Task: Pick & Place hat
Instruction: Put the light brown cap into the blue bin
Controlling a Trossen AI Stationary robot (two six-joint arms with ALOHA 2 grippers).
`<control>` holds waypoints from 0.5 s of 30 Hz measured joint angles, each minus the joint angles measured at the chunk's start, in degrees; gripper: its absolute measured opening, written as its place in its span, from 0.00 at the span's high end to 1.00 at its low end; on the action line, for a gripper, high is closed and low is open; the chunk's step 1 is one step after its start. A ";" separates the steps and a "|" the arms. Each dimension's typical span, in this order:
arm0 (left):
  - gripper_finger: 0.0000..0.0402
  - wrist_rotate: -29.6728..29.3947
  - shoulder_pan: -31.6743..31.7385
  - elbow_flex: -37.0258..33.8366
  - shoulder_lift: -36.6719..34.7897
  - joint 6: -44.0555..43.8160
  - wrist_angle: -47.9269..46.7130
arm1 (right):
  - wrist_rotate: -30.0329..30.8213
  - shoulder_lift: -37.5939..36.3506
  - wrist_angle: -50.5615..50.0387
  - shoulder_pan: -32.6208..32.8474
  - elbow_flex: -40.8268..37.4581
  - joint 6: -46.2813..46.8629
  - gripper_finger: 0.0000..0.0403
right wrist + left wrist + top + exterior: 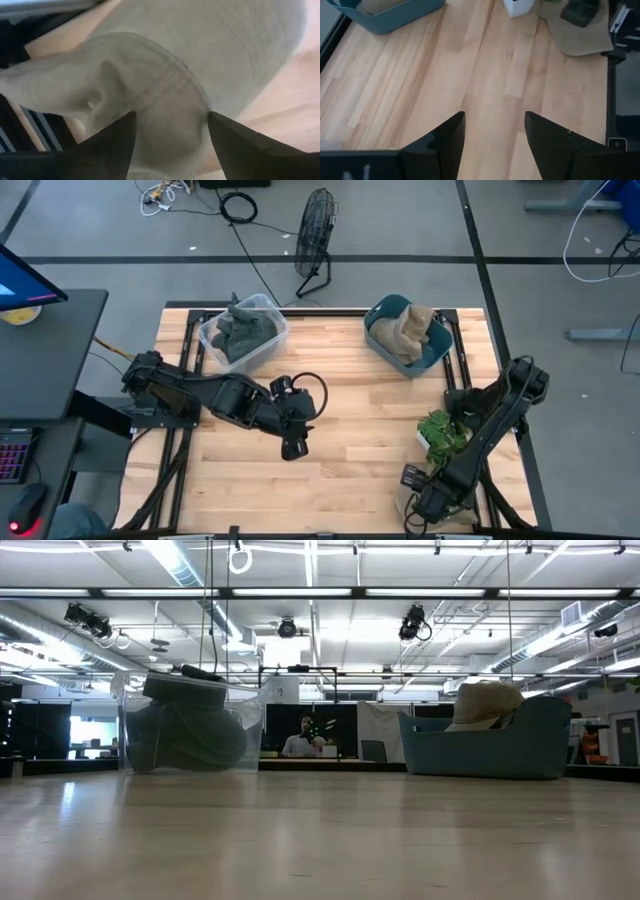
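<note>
A beige hat [210, 55] lies at the table's near right corner, flat on the wood; it also shows in the left wrist view [580, 37]. My right gripper [170, 130] is open, right over it, pointing down, one finger on each side of a raised hump of its cloth. In the high view the right gripper [420, 502] hides part of the hat. My left gripper [293, 448] hovers open over bare wood near the table's middle [495, 130]. My right gripper comes at the beige hat from above, its open fingers [115, 140] standing on either side of a raised hump of cloth [165, 100]. The cloth reaches both fingers' inner sides, but I cannot tell whether they touch it. The hat rests on the table.
A clear bin [268, 305] of dark green hats stands at the far left, a blue bin [385, 308] of beige hats at the far right. A potted plant [442, 430] stands close beside the right arm. A person [305, 737] shows far behind the table.
</note>
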 joint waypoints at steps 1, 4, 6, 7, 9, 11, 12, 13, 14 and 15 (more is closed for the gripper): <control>0.48 0.00 -0.21 0.00 0.00 -0.01 0.00 | -0.05 0.54 -0.40 0.01 0.00 0.97 0.38; 0.48 0.00 -0.67 0.00 0.00 -0.11 0.02 | -0.03 0.87 -0.60 0.07 0.07 2.54 0.39; 0.48 -0.02 -0.88 0.00 0.00 -0.11 0.02 | 0.78 0.83 -0.62 0.07 0.07 1.92 0.39; 0.48 -0.01 -0.90 0.00 0.00 -0.13 0.02 | 1.54 0.62 -0.89 0.08 0.07 1.95 0.39; 0.48 -0.01 -0.90 0.00 0.00 -0.23 0.03 | 2.25 0.14 -2.93 0.07 0.30 2.25 0.39; 0.48 -0.04 -0.90 0.00 0.00 -0.46 0.04 | 2.41 -0.05 -7.01 0.04 1.54 2.19 0.39; 0.48 -0.04 -0.90 0.00 0.00 -0.44 0.07 | 2.50 -0.13 -9.10 0.04 2.23 2.19 0.39; 0.48 -0.05 -0.90 0.00 0.01 -0.44 0.07 | 2.77 -0.17 -11.25 0.04 2.80 2.22 0.39; 0.48 -0.06 -0.90 0.00 0.02 -0.44 0.05 | 2.78 -0.17 -12.68 0.06 3.11 2.42 0.39; 0.48 -0.07 -0.90 0.00 0.02 -0.44 0.06 | 2.52 -0.17 -13.83 0.12 3.29 2.94 0.39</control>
